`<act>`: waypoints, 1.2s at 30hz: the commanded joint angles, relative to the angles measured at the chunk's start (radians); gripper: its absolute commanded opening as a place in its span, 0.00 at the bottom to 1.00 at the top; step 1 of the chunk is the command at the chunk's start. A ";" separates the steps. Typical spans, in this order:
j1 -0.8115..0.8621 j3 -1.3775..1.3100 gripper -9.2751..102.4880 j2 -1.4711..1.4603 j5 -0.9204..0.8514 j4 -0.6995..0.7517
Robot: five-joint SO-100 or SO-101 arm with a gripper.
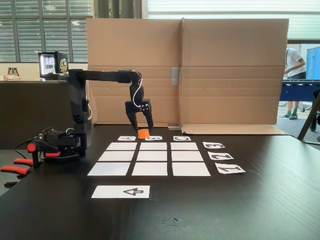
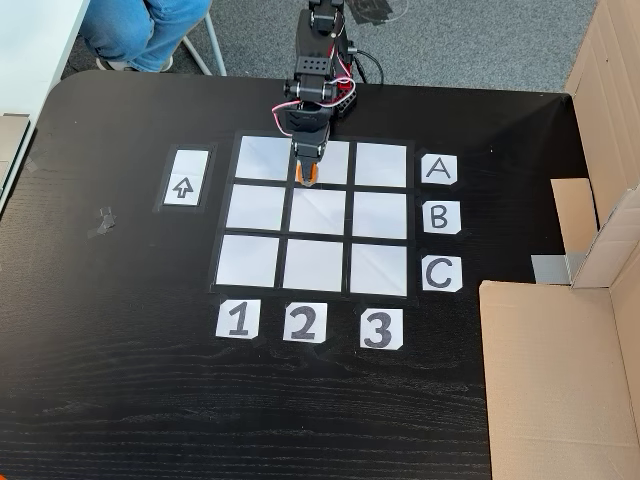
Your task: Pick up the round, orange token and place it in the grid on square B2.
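Currently, you see the token (image 1: 143,133), a small, short, bright orange cylinder, clamped between the black jaws of the gripper (image 1: 144,131) and held above the table (image 1: 250,200). In a fixed view from above, the token (image 2: 307,175) sits over the lower edge of the middle square of the row marked A, just short of square B2 (image 2: 318,212). The grid (image 2: 380,215) comprises nine plain white rectangles. Cards (image 2: 440,217) on one side read A, B and C; cards (image 2: 303,323) on another side read 1, 2 and 3. A separate white strip (image 2: 187,177) carries a black arrow.
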 commanded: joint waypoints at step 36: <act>-0.060 -0.083 0.16 -0.322 0.025 -0.201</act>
